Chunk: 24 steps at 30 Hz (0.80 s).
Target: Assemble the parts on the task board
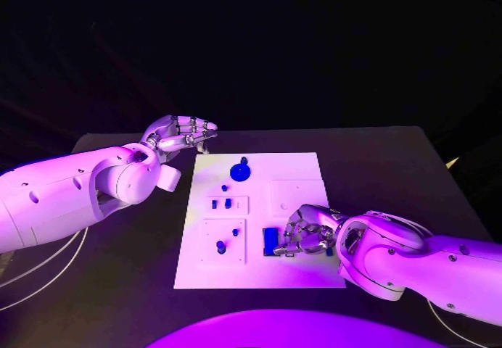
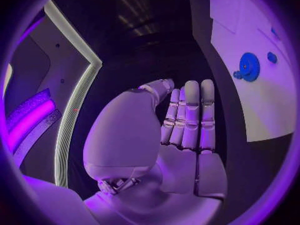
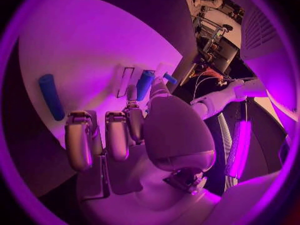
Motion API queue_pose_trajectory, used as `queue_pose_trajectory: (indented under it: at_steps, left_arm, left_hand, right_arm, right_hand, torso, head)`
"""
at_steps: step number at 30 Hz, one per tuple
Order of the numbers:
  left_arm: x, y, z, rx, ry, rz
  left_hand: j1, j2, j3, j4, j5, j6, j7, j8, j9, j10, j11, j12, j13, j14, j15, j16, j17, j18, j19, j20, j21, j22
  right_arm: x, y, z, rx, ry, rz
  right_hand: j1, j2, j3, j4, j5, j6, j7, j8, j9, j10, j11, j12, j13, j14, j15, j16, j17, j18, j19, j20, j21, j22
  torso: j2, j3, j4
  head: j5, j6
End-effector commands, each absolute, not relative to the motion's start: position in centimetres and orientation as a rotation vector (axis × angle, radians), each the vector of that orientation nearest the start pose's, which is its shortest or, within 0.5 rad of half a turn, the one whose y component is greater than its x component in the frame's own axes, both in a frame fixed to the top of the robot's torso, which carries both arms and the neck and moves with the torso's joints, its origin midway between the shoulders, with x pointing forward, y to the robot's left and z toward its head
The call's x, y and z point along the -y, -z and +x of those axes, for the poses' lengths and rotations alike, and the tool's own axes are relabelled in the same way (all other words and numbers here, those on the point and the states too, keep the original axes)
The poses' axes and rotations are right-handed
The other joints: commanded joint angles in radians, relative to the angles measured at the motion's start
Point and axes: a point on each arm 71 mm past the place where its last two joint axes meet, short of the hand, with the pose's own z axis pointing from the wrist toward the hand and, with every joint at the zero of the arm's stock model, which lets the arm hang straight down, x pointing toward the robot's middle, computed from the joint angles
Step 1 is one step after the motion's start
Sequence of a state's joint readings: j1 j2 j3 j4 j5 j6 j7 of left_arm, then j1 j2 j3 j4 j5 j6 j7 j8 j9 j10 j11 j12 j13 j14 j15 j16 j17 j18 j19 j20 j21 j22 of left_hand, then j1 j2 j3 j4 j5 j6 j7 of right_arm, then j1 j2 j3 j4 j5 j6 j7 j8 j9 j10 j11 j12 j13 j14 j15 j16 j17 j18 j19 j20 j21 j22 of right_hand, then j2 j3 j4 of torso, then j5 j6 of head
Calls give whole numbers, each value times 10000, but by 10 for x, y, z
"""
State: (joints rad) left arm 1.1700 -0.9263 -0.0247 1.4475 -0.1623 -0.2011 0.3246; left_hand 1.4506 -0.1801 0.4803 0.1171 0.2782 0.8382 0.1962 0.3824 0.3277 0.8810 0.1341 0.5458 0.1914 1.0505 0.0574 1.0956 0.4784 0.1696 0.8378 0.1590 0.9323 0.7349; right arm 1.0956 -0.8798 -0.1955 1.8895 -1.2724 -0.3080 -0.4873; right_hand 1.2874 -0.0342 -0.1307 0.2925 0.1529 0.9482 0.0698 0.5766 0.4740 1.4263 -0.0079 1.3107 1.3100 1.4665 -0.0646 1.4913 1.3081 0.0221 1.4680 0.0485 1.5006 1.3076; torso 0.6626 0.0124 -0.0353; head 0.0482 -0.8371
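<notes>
The left hand (image 1: 184, 135) is being held above the desk (image 1: 125, 246) just past the far left corner of the task board (image 1: 298, 272), its fingers together and nothing in them. A blue gear (image 1: 241, 172) is lying near the board's far edge. At the board's near right, the curled fingers of the right hand (image 1: 307, 233) are above the board by a blue part, though whether they touch or grip it cannot be told.

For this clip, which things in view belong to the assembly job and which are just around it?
Part of the job:
- task board
- blue gear lying on the board
- small blue parts in the left-side plates
- blue block beside the right hand
- blue cylinder lying on the board

Just around:
- black table
- left hand, off the board, holding nothing
</notes>
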Motion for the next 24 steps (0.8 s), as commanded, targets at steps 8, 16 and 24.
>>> queue_pose_trajectory:
  at_steps: [8,16,24]
  left_arm:
    - [-265,192,494,-15211,14390,-10051]
    - [-264,192,494,-15190,14424,-10027]
    - [-261,192,494,-15187,14503,-9987]
  left_hand:
    - [-57,14,-13,-45,-31,-53,11,54,4,-93,-11,53,-13,-59,22,52,11,125,-69,-10,-56,-15]
    - [-57,14,-13,-45,-31,-53,11,54,4,-93,-11,53,-13,-59,22,52,11,125,-69,-10,-56,-15]
    - [-61,15,-14,-52,-34,-67,15,74,8,-109,-6,75,-13,-76,28,68,14,126,-80,-2,-60,-13]
  right_arm:
    - [156,251,359,-20612,-6951,1341]
    - [192,240,366,-21424,-6717,3110]
    - [227,241,366,-21235,-5468,2671]
  right_hand:
    - [5,-75,-52,-12,-27,23,-25,-93,-24,16,21,-66,498,703,-35,26,931,-77,745,-53,18,2442]
    - [449,84,64,-71,-54,-433,173,-519,-188,35,180,-10,576,701,91,18,927,-63,712,38,-59,2421]
    - [737,23,46,-91,-274,-403,213,-638,-230,291,218,462,952,752,131,134,1172,-91,769,84,80,2460]
  torso:
    - [-8,-1,-8]
    - [-6,-15,-4]
    - [-2,2,-3]
  head:
    - [-81,12]
    - [-286,66]
    - [-431,90]
